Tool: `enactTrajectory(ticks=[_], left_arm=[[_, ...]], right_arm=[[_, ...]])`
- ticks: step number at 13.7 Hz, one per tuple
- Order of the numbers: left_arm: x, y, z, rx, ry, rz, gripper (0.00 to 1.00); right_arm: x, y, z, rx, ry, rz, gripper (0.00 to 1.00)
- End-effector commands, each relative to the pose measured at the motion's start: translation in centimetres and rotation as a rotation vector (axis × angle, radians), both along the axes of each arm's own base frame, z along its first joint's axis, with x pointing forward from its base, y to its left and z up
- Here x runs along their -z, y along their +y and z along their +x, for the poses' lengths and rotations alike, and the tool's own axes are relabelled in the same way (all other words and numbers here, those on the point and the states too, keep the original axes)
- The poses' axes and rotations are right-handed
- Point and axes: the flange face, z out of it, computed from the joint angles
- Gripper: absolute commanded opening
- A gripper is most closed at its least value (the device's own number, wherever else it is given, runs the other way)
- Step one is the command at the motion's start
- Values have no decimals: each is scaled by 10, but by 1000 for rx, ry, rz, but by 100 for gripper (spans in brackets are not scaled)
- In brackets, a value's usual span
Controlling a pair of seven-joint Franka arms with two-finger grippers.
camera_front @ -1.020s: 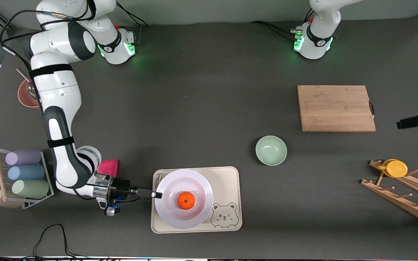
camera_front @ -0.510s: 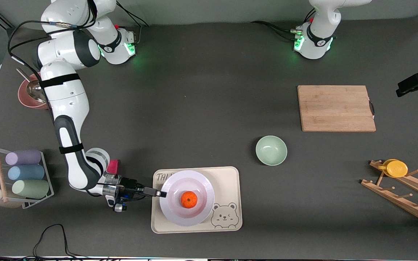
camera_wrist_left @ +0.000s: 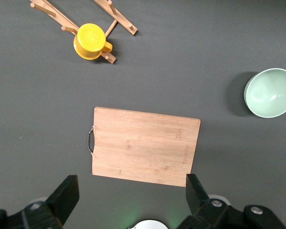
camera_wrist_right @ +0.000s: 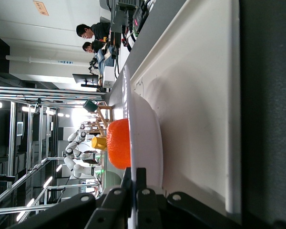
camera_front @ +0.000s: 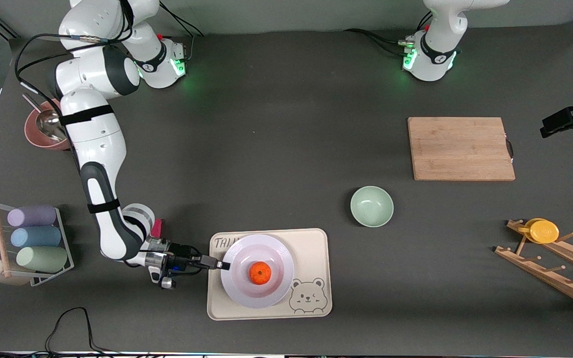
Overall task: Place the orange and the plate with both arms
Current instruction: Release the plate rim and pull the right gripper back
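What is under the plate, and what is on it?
The plate sits over the beige bear tray, the orange in its centre. The right gripper is shut on its rim. The plate hides most of the tray's lettering and whatever tray surface lies beneath.

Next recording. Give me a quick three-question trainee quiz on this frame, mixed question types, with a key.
1. True or false: the orange lies in the green bowl.
2. The right gripper is shut on: A) the plate rim, B) the bear tray, C) nothing.
3. Fill in: the open left gripper hangs over the wooden ____.

Key: 1 false, it sits on the plate; 2 A; 3 cutting board.
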Motion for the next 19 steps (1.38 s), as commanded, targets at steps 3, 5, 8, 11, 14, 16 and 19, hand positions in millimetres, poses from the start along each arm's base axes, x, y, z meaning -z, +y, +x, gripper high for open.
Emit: enactTrajectory(ticks=[3,5,8,11,14,16,19], left_arm=[[-2,0,-1,0,-19,-10,100],[0,0,-1,-3,-14,-8,100],[2,-2,1,-4,-14,-1,100],[2,-3,1,-12,-18,-6,100],[0,0,-1,-25,-17,-11,100],[3,-2,-1,7,5,0,100],[5,-13,4,-22,-20,9,100]], right_arm=[[6,7,2,14,-25,5,40],[6,7,1,11,-24,-1,48],[2,5,2,5,-31,-8,53],[1,-9,4,-14,-47,-61,53],[0,-22,5,-7,-42,-87,51],[-8,-26,5,-5,-43,-93,51],[-53,-31,13,-1,15,-118,50]])
